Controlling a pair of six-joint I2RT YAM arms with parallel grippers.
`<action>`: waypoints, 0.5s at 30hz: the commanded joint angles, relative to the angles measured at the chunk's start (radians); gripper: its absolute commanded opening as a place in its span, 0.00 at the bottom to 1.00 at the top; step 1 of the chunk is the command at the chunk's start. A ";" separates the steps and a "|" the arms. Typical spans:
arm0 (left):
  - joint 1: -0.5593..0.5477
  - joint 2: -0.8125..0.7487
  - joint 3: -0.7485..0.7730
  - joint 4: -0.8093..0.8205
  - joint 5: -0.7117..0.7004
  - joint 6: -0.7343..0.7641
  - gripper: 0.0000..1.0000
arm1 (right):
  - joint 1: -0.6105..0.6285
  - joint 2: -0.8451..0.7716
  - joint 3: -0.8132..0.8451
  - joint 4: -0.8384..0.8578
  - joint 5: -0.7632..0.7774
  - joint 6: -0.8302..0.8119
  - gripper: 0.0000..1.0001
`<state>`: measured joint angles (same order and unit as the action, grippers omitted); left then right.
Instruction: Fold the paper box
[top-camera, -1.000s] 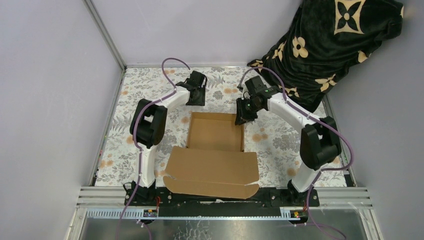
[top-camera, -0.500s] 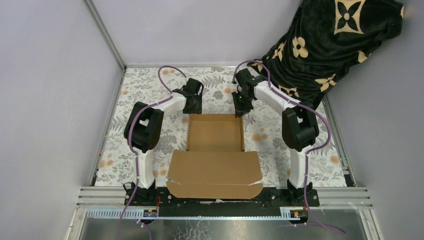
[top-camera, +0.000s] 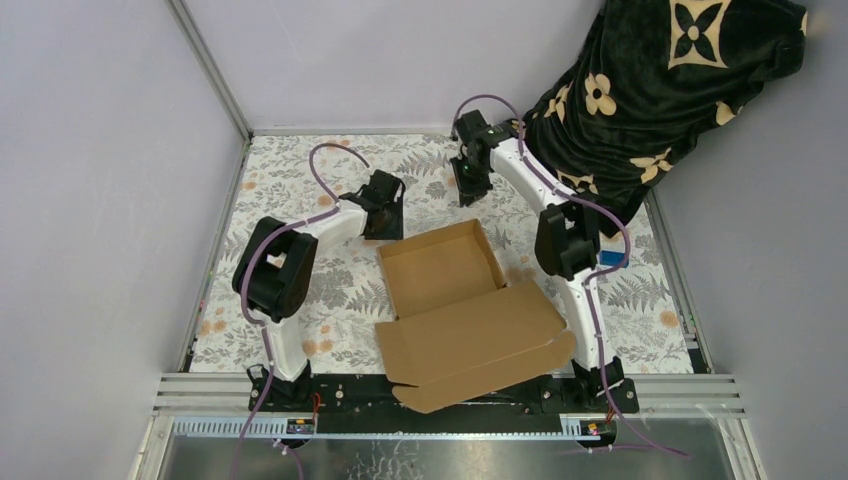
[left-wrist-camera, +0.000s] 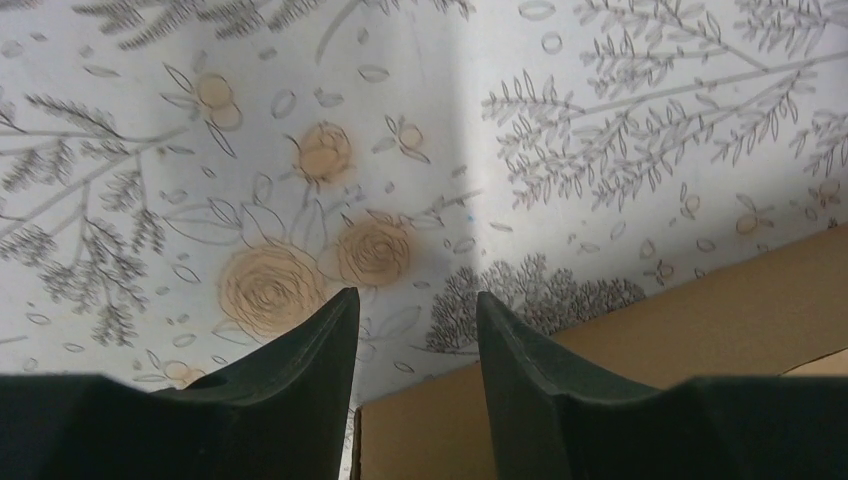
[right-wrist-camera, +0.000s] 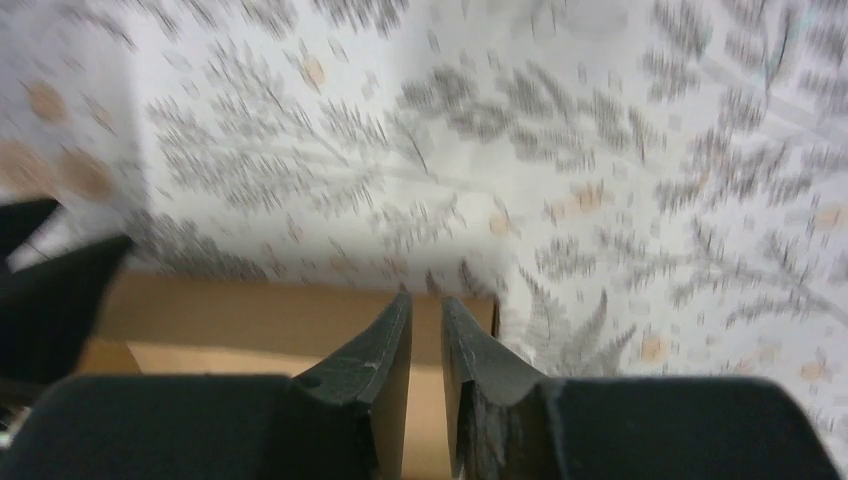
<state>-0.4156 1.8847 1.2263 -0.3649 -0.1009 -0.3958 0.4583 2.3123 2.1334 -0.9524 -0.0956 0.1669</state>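
One paper box (top-camera: 470, 335) lies on the flowered worktop (top-camera: 280, 180), from its middle toward the near edge, turned askew. Its tray has four low walls standing. Its one broad lid panel lies open and flat, reaching over the near edge between the two arm bases.

There are two arms. The left arm (top-camera: 335, 222) reaches to the tray's far left corner. The left jaws stand moderately apart with nothing between them, and the wrist view shows the cardboard edge (left-wrist-camera: 700, 310) just under them. I cannot tell whether they touch it.

The right arm (top-camera: 520, 165) stretches toward the far edge. The right jaws are narrowed to a slim gap, hold nothing, and hang clear of the box wall (right-wrist-camera: 260, 310).

One small blue object (top-camera: 612, 257) sits near the right edge, and one dark flower-patterned cloth (top-camera: 660, 90) fills the far right corner.
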 joint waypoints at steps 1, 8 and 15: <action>-0.042 -0.050 -0.060 0.063 -0.005 -0.039 0.53 | 0.012 0.141 0.293 -0.117 -0.037 -0.034 0.24; -0.071 -0.109 -0.155 0.091 -0.040 -0.069 0.53 | 0.007 0.089 0.309 0.003 -0.012 -0.046 0.28; -0.065 -0.162 -0.044 0.013 -0.108 -0.010 0.56 | -0.041 -0.213 -0.061 0.184 -0.010 -0.005 0.37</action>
<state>-0.4793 1.7847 1.0916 -0.3389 -0.1535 -0.4408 0.4507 2.2913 2.1387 -0.8627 -0.1062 0.1467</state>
